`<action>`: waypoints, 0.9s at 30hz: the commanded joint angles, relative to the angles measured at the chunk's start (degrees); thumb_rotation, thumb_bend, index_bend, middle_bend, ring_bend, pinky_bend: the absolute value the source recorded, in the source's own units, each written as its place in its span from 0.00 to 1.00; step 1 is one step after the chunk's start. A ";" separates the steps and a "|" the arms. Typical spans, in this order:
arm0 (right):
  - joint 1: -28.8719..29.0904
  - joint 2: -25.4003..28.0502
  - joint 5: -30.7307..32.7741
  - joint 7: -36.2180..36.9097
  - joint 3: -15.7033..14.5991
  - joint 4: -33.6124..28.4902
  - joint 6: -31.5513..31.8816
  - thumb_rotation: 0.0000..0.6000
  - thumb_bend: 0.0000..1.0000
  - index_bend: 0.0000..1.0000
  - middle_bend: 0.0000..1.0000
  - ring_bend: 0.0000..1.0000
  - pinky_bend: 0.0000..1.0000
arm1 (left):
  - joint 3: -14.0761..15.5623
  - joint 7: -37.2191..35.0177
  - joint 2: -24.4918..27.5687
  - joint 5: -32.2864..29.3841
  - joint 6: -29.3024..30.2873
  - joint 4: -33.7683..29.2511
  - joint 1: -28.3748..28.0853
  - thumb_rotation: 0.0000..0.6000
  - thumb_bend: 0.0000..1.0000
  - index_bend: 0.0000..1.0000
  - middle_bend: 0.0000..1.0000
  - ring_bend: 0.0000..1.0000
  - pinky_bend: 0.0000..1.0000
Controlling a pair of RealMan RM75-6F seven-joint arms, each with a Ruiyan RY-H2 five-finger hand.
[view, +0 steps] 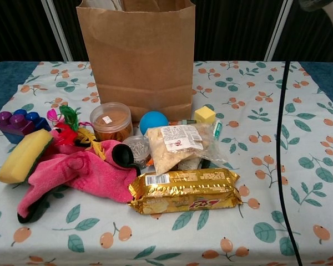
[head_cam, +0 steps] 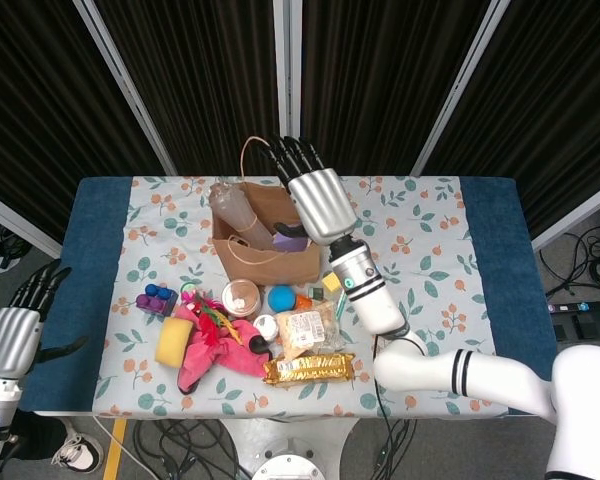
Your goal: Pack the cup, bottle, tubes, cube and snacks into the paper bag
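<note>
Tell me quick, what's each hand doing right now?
Left hand: open, holding nothing, off the table's left edge.
Right hand: open, fingers spread above the bag.

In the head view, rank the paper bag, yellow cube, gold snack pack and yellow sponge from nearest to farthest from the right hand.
From the right hand:
1. Paper bag, directly beneath it.
2. Yellow cube, just in front of the bag.
3. Gold snack pack, near the front edge.
4. Yellow sponge, front left.

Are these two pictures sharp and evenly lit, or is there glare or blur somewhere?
Head view: sharp and evenly lit, soft shadows only, dark curtains behind; the right hand over the paper bag is crisp. Chest view: foreground sharp, with bright glare on the gold snack pack; the pale shape in the top right corner is blurred.
</note>
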 commanded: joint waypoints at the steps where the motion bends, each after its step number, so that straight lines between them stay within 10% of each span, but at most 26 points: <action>1: -5.82 6.15 -5.07 2.00 -2.11 -7.92 5.24 1.00 0.00 0.00 0.04 0.00 0.05 | -0.07 0.13 -0.35 0.22 0.13 -0.10 -0.14 1.00 0.00 0.11 0.10 0.06 0.16; 14: -24.40 21.99 -7.17 7.67 -19.56 -21.06 5.37 1.00 0.00 0.09 0.17 0.06 0.12 | -0.01 0.76 -1.66 0.81 -0.34 -0.62 -0.85 1.00 0.00 0.11 0.10 0.06 0.16; 27: -17.85 8.52 1.92 0.73 -22.48 -15.71 -6.03 1.00 0.00 0.12 0.18 0.06 0.15 | 0.39 1.04 -0.52 0.18 0.07 -1.24 0.06 1.00 0.00 0.11 0.10 0.06 0.16</action>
